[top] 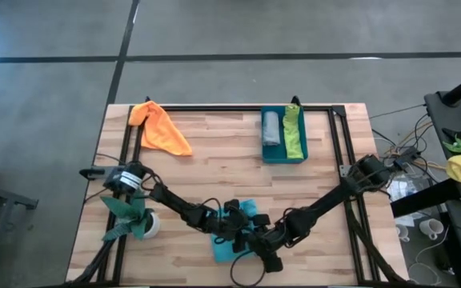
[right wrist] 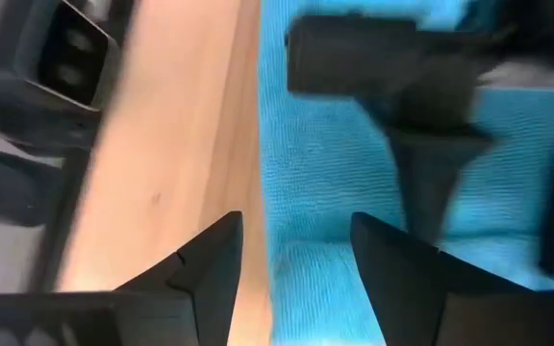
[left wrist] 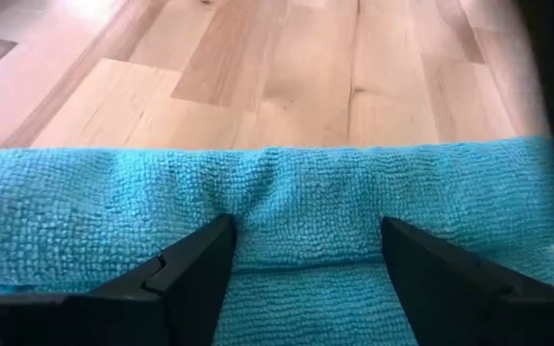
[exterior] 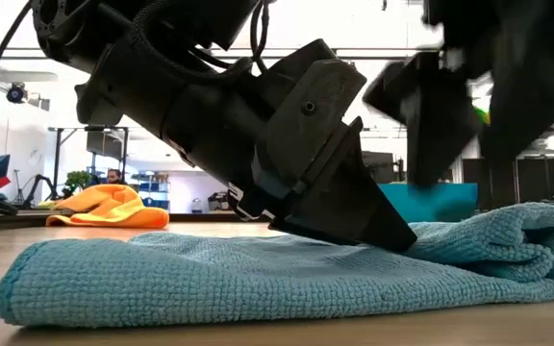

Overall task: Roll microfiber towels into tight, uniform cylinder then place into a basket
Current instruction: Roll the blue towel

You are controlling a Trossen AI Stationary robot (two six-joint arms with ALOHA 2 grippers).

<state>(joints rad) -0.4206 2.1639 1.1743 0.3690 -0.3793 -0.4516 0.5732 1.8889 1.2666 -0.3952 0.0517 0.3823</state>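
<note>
A turquoise towel (exterior: 210,279) lies flat on the wood near the table's near edge, and its right end is turned over into a thick fold (exterior: 532,235). My left gripper (left wrist: 306,259) reaches in from the left, open, with its fingertips down on the towel at that fold. My right gripper (right wrist: 296,259) hangs open just above the towel's edge and touches nothing. An orange towel (top: 160,128) lies at the far left. The teal basket (top: 298,157) at the far right holds a grey roll (top: 271,128) and a lime green roll (top: 294,132). My left gripper rests its two open fingertips (exterior: 397,238) on the turquoise towel's top, right behind the turned-over fold (left wrist: 296,207), which runs across the gap between them. The fingers slant down from the table's left. The towel lies on the table, not lifted.
A small plant in a white pot (top: 138,220) stands at the near left beside my left arm. A black frame rail (top: 214,108) runs along the table's far edge. Bare wood lies between the turquoise towel and the basket.
</note>
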